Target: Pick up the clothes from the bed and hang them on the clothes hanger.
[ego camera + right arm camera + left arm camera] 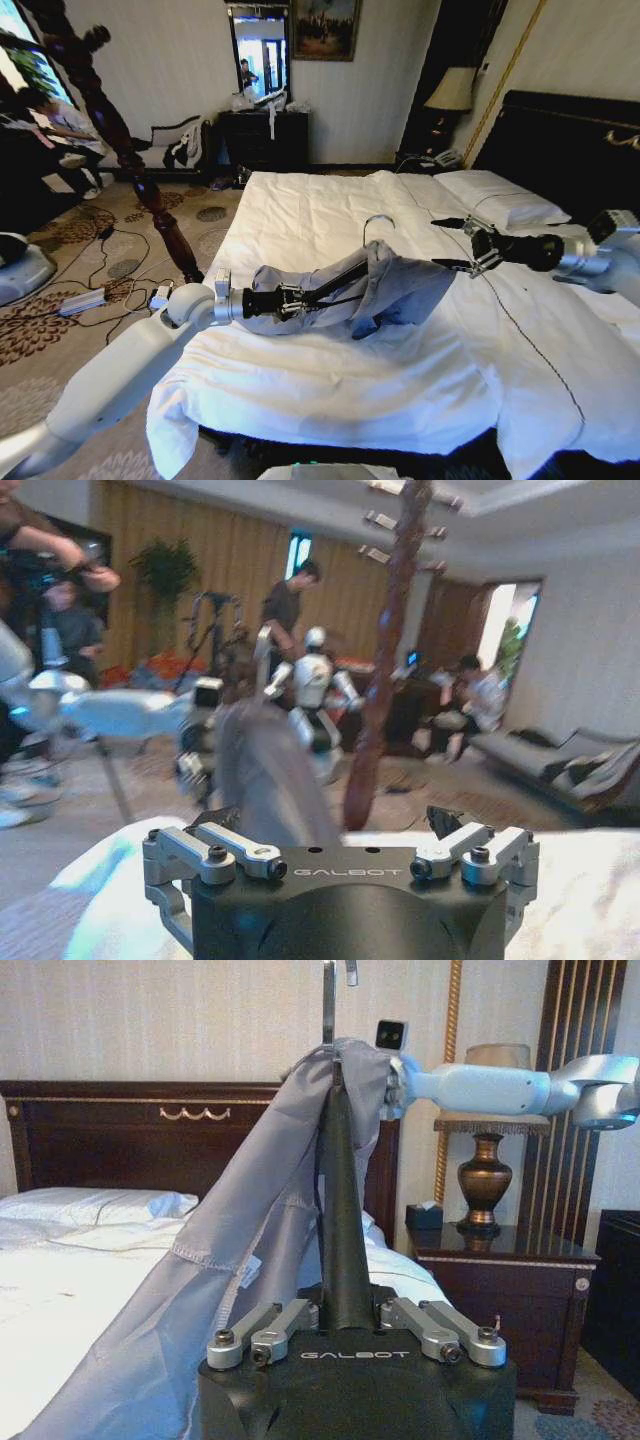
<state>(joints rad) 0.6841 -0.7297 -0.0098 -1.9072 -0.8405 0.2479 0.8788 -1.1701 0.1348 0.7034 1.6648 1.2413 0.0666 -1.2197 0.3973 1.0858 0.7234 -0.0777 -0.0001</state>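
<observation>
Your left gripper clamps the clothes hanger, the clothes draped over it above the bed; your right gripper hangs spread beside them.

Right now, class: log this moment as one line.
left pincer: shut on hanger | shirt: draped over hanger | right pincer: open beside shirt | above bed

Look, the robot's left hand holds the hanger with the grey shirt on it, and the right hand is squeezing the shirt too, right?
Not quite. The right hand is open and apart from the shirt, as the head view shows. The left hand does hold the hanger.
</observation>
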